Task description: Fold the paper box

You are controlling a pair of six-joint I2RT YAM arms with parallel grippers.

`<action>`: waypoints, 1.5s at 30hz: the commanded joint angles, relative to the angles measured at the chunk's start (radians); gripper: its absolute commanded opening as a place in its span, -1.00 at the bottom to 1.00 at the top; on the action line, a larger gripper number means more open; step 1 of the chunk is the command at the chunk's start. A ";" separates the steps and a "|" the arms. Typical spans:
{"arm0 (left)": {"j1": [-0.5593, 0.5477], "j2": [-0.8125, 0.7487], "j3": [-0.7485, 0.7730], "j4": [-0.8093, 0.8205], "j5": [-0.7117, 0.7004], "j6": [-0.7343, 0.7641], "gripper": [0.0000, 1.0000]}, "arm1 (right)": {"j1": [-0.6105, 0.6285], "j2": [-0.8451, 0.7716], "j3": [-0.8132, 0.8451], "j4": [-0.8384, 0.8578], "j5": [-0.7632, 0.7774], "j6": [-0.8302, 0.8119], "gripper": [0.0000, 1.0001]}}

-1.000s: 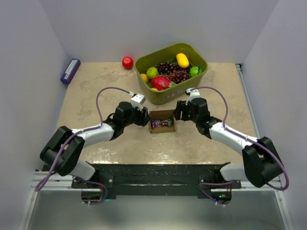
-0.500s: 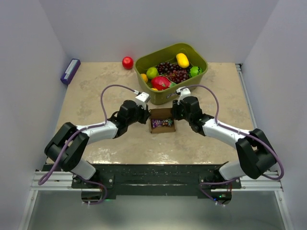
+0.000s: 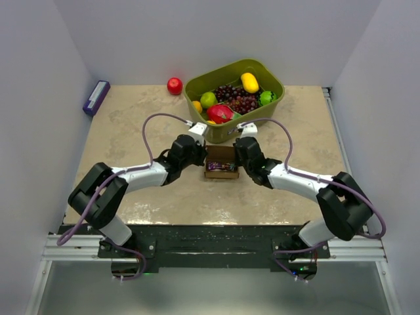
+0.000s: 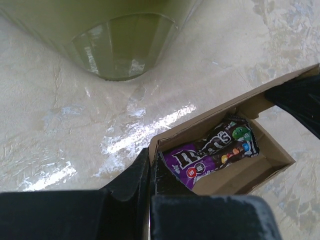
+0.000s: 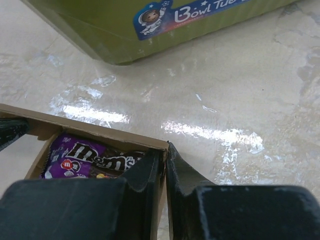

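Both arms reach inward to the paper box (image 3: 221, 162), one at each short end.

Box position: on the table (image 3: 131, 125), centre, just in front of the green bin (image 3: 230, 133) with a strip of bare table between them. Box is upright, top open, and a purple candy packet (image 4: 215, 150) lies flat inside.

Left end effector (image 4: 150, 172): closed on the left side flap of the box's raised lid near the corner. One finger is inside the box, one outside, and the cardboard edge runs down into the thin slit between them.

Right end effector (image 5: 165, 167): closed the same way on the right side flap of the lid, cardboard pinched between the two fingers, with the packet visible just inside.

Each wrist view catches the other arm's dark finger at the box's far end.

Bin: holds mixed fruit (image 3: 244, 100), with a printed label on the near wall.

Elsewhere: red apple (image 3: 174, 86) on the table beside the bin's far left corner. Purple box (image 3: 96, 97) at the far left edge, against the wall.
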 commanded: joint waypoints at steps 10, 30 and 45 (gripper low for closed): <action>-0.051 0.078 0.159 0.098 -0.017 -0.035 -1.00 | 0.067 0.034 0.116 0.041 0.226 0.126 -1.00; -0.063 0.185 0.000 0.374 -0.064 -0.150 -1.00 | 0.113 0.122 -0.042 0.273 0.392 0.238 -1.00; -0.104 0.156 -0.139 0.353 -0.166 -0.150 -1.00 | 0.173 0.132 -0.050 0.110 0.494 0.376 -1.00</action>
